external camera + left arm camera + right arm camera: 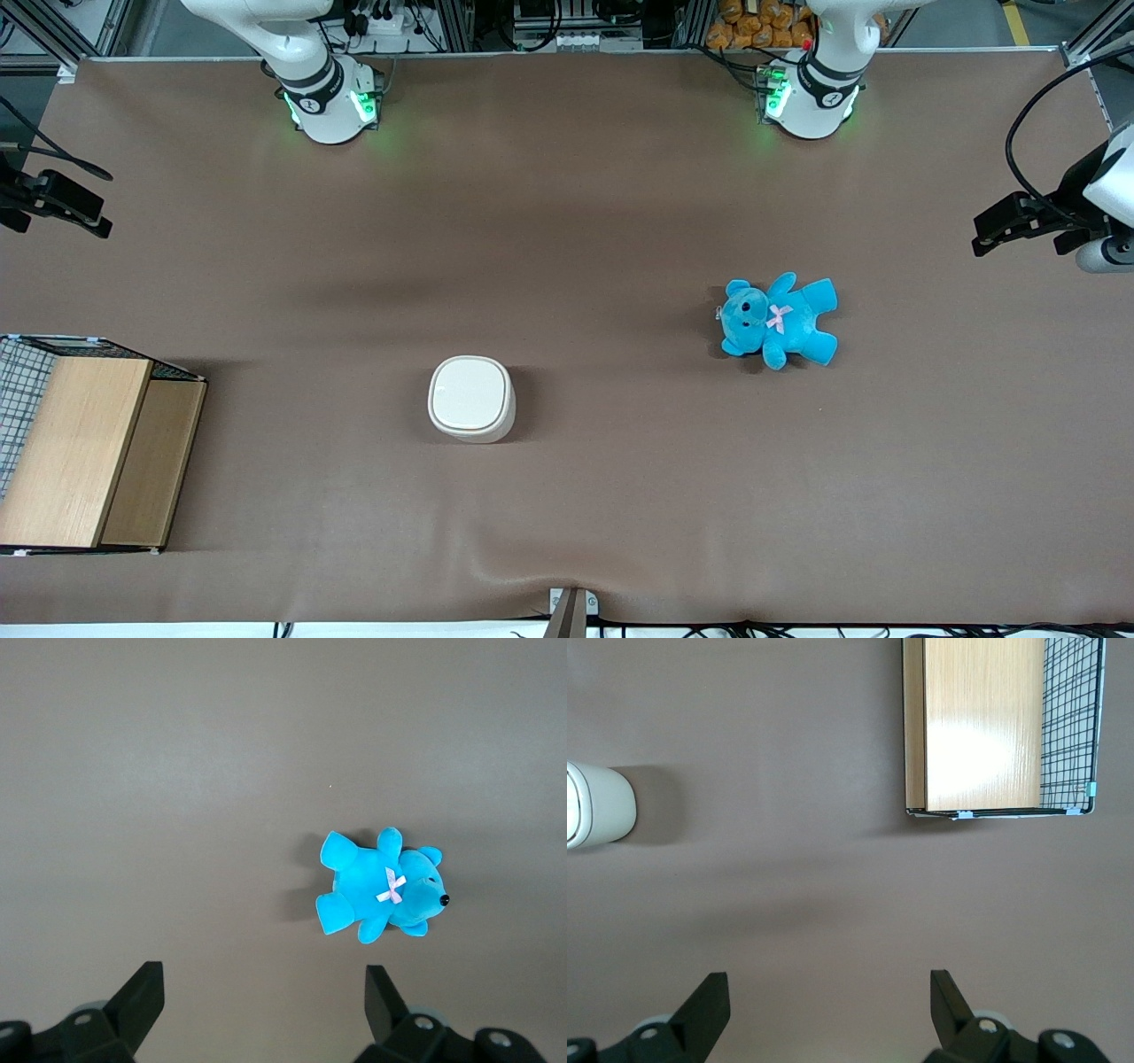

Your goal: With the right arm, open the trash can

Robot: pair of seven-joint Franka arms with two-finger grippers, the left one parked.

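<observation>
While the wooden-topped wire crate (84, 443) sits at the surface's edge toward the working arm's end, the trash can (471, 398) stands upright out in the open, about midway along the brown surface (567, 221) and nearer the front camera's edge than the arm bases. Its flat lid (470, 393) lies closed and level on the body. The blue teddy bear (778, 320) lies well apart from it, toward the parked arm's end.

The right arm's gripper (824, 1014) hangs high over bare surface between crate and can, touching nothing, with its jaws spread wide and empty; in the wrist view only a side of the can (598, 804) shows.

Judging by its look, the can is light, stiff, smooth plastic, so it is likely to skid or tip if pushed sideways. The lid's rim, on the side away from the hinge, seems the place to catch and lift; which side carries the hinge cannot be told. A thin seam and slick surface leave little purchase, so a slip is the main risk.
</observation>
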